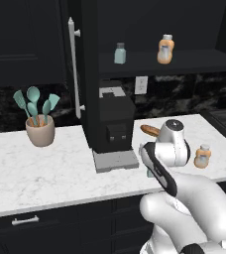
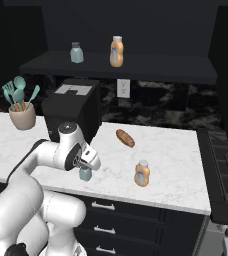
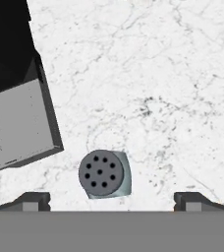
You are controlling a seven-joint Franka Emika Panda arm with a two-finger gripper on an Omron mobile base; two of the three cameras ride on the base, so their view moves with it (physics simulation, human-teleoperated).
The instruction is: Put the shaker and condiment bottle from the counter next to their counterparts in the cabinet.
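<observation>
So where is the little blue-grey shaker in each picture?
Left base view: shaker peeks out low and right of centre, mostly behind the arm.
Right base view: near the counter's front edge, under the gripper.
Hand view: bottom centre, holed cap facing up.
Shared landmark: the coffee machine beside it.

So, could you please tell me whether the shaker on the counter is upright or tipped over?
Upright: the hand view looks straight down on the shaker's round perforated cap.
</observation>
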